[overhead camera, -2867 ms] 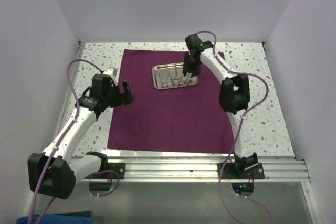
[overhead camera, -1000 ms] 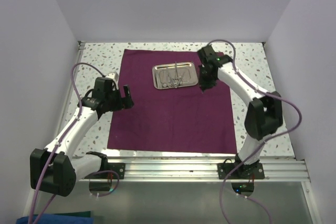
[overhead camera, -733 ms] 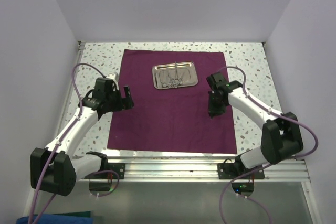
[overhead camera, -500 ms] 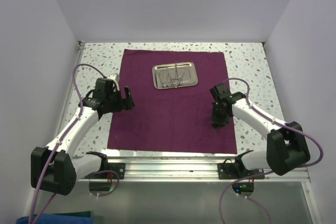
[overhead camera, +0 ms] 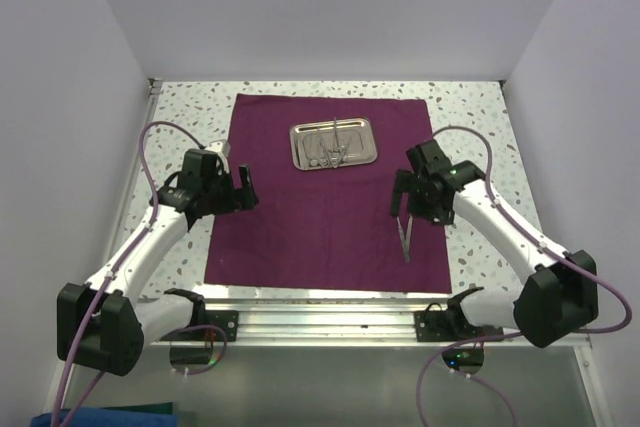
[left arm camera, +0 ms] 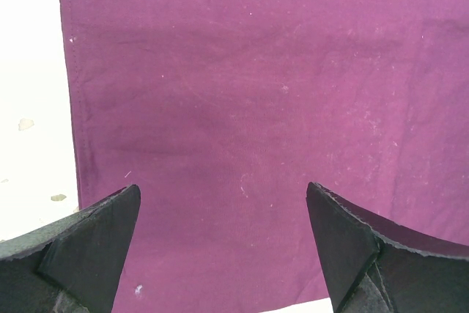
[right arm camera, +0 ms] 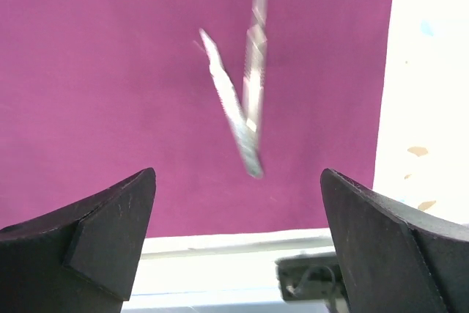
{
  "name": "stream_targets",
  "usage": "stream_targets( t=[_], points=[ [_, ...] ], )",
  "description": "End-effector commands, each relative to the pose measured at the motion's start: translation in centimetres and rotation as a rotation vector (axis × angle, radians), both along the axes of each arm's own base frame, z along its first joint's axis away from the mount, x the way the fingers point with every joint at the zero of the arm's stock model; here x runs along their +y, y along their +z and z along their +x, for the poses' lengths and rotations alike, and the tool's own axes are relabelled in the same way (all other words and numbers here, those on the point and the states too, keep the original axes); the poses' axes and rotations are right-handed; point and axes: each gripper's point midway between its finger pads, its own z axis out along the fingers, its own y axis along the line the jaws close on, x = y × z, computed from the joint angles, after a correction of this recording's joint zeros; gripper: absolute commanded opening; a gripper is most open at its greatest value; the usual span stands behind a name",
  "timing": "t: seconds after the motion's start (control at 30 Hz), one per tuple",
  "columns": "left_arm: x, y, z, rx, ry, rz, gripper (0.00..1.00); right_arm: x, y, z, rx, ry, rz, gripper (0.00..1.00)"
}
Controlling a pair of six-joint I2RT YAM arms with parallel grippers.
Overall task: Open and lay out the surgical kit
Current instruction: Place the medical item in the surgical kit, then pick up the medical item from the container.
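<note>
Jaws of the right gripper [overhead camera: 402,202] spread wide, nothing between them; thin silver V-shaped tweezers [right arm camera: 242,104] lie free on the dark purple-maroon cloth wrap [overhead camera: 320,227], just nearward of those jaws, toward the near-right corner of the desk [overhead camera: 480,137]; long axis roughly near-to-far; blurred in wrist view. Left gripper [overhead camera: 243,190] equally wide open, empty, over the cloth's left edge. Small shiny rectangular steel tray [overhead camera: 333,143], more thin instruments [overhead camera: 330,152] inside, sits toward the far edge, far-left of the right jaws; right arm probably nearer.

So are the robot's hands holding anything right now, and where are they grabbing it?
No, nothing. Both the left gripper and the right gripper are open and empty. The tweezers lie loose on the purple cloth below the right one.
</note>
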Motion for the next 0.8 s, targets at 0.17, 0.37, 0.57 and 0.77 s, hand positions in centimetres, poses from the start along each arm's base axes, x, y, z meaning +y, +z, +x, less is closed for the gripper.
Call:
stream_targets(
  t=[0.17,0.37,0.57,0.77],
  points=[
    [-0.3,0.8,0.6,-0.057,-0.017,-0.001,0.99,3.6,7.3,8.3,-0.191,0.048,0.068,0.98],
    [-0.1,1.2,0.6,-0.074,-0.012,0.005,0.99,7.7,7.5,15.8,-0.214,0.094,0.103,0.98],
    [0.0,1.4,0.6,-0.08,-0.004,0.013,0.99,11.3,5.8,21.7,-0.187,0.128,0.126,0.98],
    [0.1,1.3,0.6,-0.079,0.003,0.017,0.99,13.3,3.1,26.1,-0.184,0.083,0.134,0.95]
  ],
)
